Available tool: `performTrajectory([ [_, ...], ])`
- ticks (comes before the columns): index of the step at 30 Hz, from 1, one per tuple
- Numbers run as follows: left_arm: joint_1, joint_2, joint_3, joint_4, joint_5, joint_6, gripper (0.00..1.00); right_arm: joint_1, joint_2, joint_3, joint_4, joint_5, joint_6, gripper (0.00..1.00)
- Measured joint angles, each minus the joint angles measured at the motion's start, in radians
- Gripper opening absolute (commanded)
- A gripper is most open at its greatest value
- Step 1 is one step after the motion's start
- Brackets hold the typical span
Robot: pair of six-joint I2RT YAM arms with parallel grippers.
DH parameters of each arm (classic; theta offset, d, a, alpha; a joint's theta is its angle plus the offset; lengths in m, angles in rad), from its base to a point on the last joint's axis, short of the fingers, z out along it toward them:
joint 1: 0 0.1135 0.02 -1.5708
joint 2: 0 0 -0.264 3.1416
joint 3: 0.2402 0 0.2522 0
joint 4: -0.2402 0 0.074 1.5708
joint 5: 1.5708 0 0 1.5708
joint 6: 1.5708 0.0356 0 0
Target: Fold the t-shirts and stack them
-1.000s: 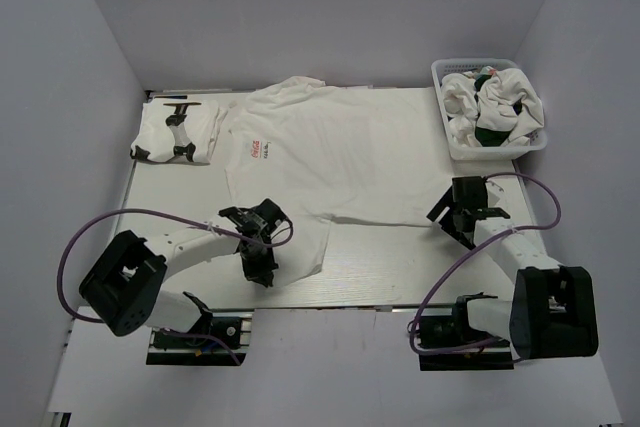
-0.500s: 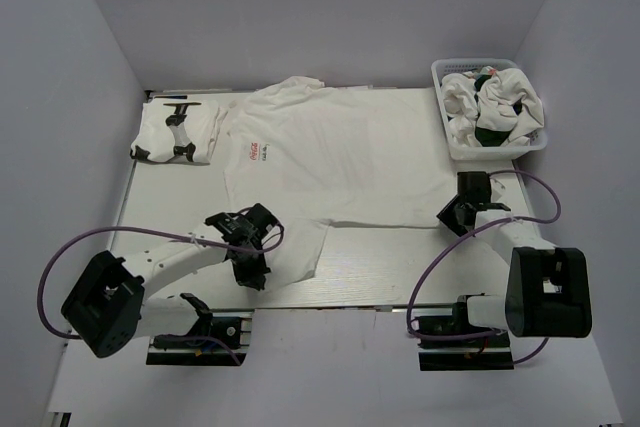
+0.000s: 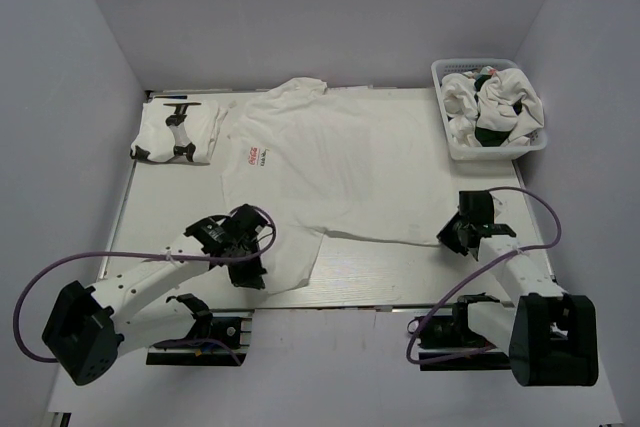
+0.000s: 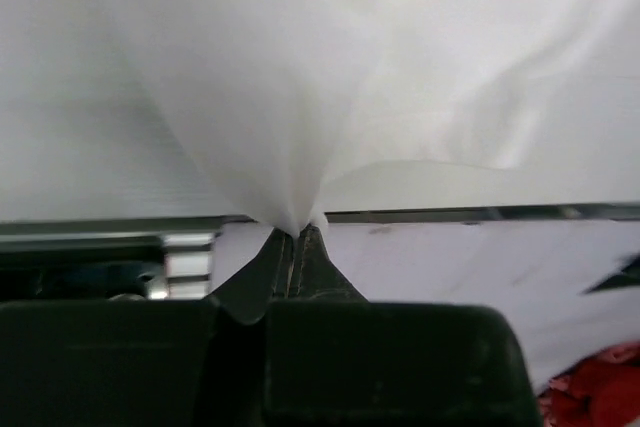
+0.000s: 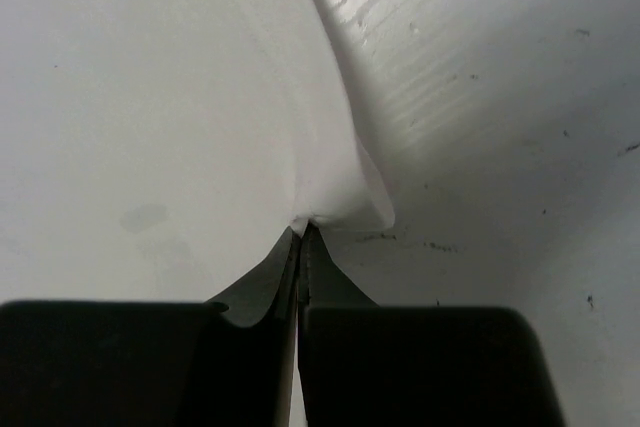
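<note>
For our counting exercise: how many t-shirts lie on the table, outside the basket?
2: a spread t-shirt centrally, a folded t-shirt far left. The basket holds others, uncountable.

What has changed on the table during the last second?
The left gripper rose a little and the right gripper closed: both, now shut on the hem of the spread t-shirt, dragged it slightly nearer. The folded t-shirt at far left and the basket did not move.

The spread t-shirt carries a red chest print, lettering too small to read.
</note>
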Motion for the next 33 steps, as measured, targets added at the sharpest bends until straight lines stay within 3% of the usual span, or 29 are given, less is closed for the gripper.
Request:
performTrajectory([
  [8,0.008,0.057,0.116,0.230,0.044,0.057,0.00,0.037,0.016,0.053,-0.051,-0.017,-0.026,0.00],
  [18,0.074,0.268,0.444,0.397,-0.230,0.160,0.00,0.066,0.181,0.316,-0.054,-0.024,-0.042,0.00],
  [33,0.276,0.506,0.600,0.743,-0.389,0.476,0.00,0.065,0.530,0.707,-0.094,0.069,-0.079,0.00],
])
